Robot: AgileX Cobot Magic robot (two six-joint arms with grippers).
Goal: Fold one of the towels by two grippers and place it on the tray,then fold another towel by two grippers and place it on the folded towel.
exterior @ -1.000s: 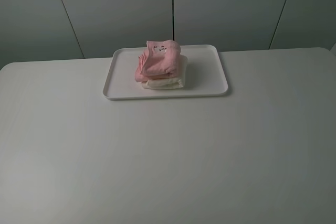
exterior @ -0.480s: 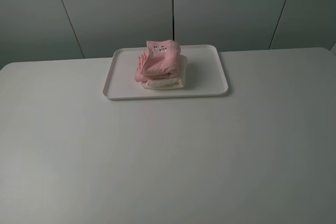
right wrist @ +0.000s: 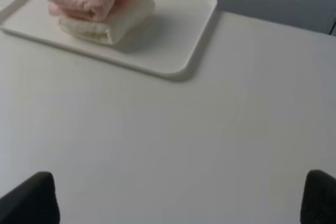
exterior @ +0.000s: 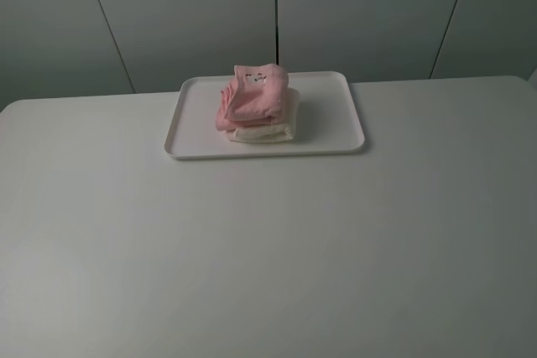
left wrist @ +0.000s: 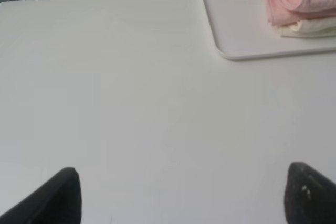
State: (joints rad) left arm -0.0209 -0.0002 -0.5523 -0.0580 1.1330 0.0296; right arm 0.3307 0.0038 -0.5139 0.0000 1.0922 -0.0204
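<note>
A wide, plain white tabletop [exterior: 268,249] fills most of the high view, backed by a wall of grey-green panels [exterior: 193,14] split by thin dark seams. The near part of the surface is bare in that view, and neither arm shows there.

Each wrist camera catches only the black tips of its own clamp at the edge of its picture. The left gripper [left wrist: 181,198] has its two fingers [left wrist: 58,198] spread wide apart with nothing between them but tabletop. The right gripper [right wrist: 176,199] stands the same way, its fingers [right wrist: 31,198] far apart and empty. Both sit well apart from the tray, over bare tabletop.

Farther back, near the rear edge of the tabletop and a little left of the middle in the high view, lies the white tray [exterior: 331,115], flat, rectangular, with rounded corners and a low rim. Inside it, left of its centre, the cream-white towel [exterior: 268,132] lies folded into a compact block, touching the tray floor. The pink towel [exterior: 252,98] sits folded on top of it, bunched and slightly rumpled, overhanging the cream one a little on the left side. A small label [exterior: 256,78] shows on the pink towel's upper rear part. The right half of the tray floor is uncovered.
</note>
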